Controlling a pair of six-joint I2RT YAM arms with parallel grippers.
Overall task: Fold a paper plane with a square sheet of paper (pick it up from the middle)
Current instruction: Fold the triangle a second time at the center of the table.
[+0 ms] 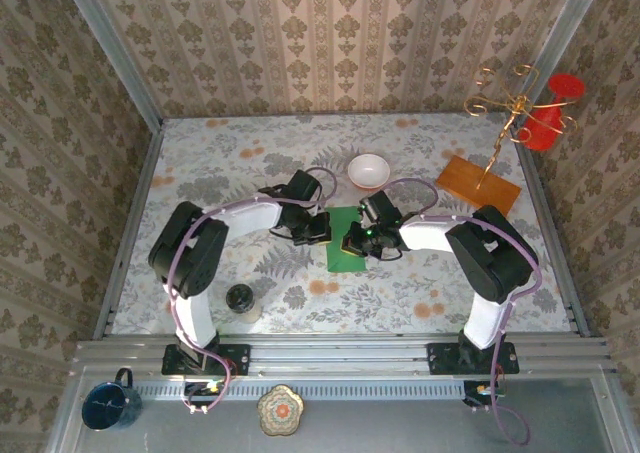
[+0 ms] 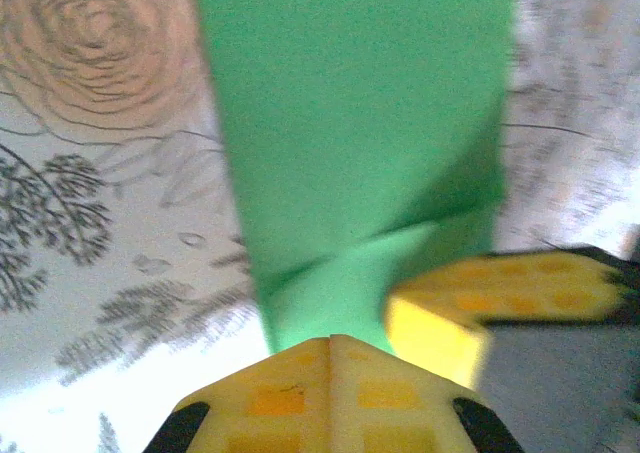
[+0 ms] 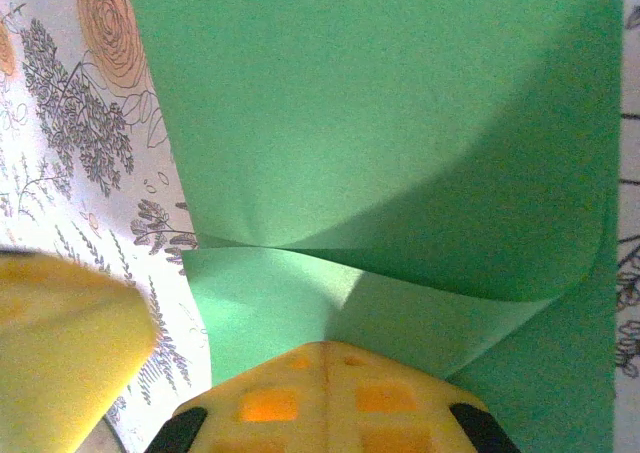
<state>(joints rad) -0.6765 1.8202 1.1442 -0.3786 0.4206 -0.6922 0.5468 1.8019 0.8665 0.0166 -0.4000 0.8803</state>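
The square sheet of paper [image 1: 344, 256] is bright green and lies folded into a narrow strip on the floral table between the two arms. In the left wrist view the paper [image 2: 360, 123] shows a diagonal crease, and my left gripper [image 2: 332, 339] is shut with its tip at the paper's near end. My left gripper [image 1: 311, 232] sits at the strip's left edge. My right gripper [image 1: 357, 241] sits on its right side. In the right wrist view a flap of the paper [image 3: 350, 103] curls up from a crease, and my right gripper [image 3: 325, 346] is shut, tip resting on the paper.
A white bowl [image 1: 369, 170] stands behind the paper. An orange-brown wooden board [image 1: 478, 183] with a gold wire stand [image 1: 510, 108] is at the back right. A dark jar [image 1: 240, 299] stands near the left arm. A blue mug [image 1: 108, 403] sits on the front rail.
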